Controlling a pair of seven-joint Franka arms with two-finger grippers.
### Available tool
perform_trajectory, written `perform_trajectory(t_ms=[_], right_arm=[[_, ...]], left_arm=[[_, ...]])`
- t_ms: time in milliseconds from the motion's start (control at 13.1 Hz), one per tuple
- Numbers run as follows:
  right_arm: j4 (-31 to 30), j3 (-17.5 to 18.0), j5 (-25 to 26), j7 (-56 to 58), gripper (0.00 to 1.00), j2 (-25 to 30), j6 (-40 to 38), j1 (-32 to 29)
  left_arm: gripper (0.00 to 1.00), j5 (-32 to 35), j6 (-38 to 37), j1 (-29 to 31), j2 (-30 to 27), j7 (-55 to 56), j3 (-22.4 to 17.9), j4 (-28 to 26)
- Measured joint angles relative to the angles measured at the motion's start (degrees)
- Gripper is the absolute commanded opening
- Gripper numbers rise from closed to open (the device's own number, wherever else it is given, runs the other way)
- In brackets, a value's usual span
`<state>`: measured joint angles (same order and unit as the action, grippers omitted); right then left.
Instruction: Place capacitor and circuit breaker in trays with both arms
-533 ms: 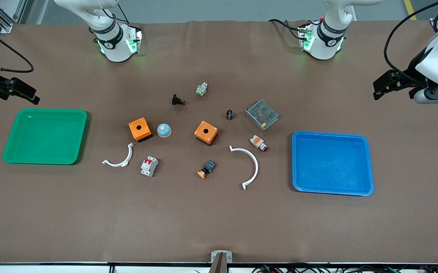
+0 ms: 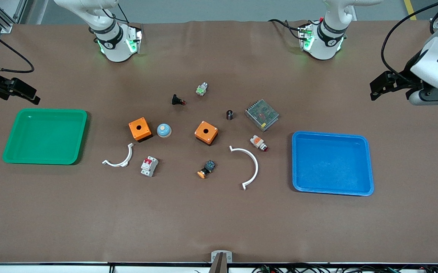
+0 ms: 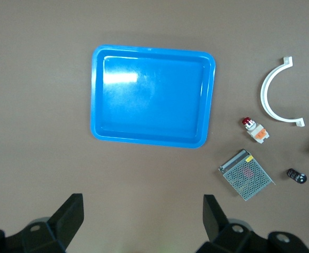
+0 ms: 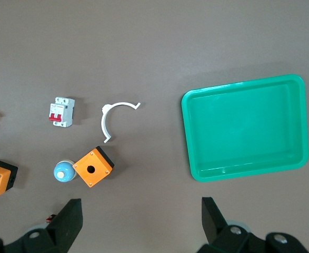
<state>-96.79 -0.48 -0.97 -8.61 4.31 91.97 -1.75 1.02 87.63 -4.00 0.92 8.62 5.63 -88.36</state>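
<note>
The capacitor (image 2: pixel 229 114), a tiny black cylinder with a grey top, stands beside the metal mesh box; it also shows in the left wrist view (image 3: pixel 296 176). The circuit breaker (image 2: pixel 149 166), a white-grey block with red levers, lies next to a small white arc; it also shows in the right wrist view (image 4: pixel 61 112). My left gripper (image 2: pixel 379 88) (image 3: pixel 142 219) is open and empty, up over bare table at the left arm's end near the blue tray. My right gripper (image 2: pixel 27 94) (image 4: pixel 141 219) is open and empty, up over bare table near the green tray.
A green tray (image 2: pixel 44 136) lies at the right arm's end and a blue tray (image 2: pixel 332 163) at the left arm's end. Between them lie two orange boxes (image 2: pixel 140 129) (image 2: pixel 206 132), a mesh box (image 2: pixel 262 114), two white arcs (image 2: pixel 119 159) (image 2: pixel 250 167) and several buttons.
The left arm's hand has shifted slightly toward the middle of the table. Nothing else has moved.
</note>
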Motion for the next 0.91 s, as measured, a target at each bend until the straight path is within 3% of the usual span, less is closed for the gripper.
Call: perform_trajectory(t_ms=[305,533,762,914], right_arm=[[-0.79,0.73,-0.46,-11.71,1.00,-5.26,5.93,4.26],[-1.21,1.03,-3.83,-23.28,1.00,-12.85,13.02,9.04],[-1.39,1.06,-5.01,-25.61,1.00,-20.56,20.05,11.44],[-1.43,1.09,-5.06,-28.37,1.00,-25.77,25.67,13.83]], left_arm=[[1.00,0.00,2.34,-5.02,5.06,8.11,3.97,-3.43],[1.00,0.00,13.27,-9.87,7.63,21.36,6.92,-10.62],[0.99,0.00,26.94,-16.30,9.06,36.05,7.63,-19.92],[0.96,0.41,33.60,-21.59,12.06,46.85,7.69,-23.06]])
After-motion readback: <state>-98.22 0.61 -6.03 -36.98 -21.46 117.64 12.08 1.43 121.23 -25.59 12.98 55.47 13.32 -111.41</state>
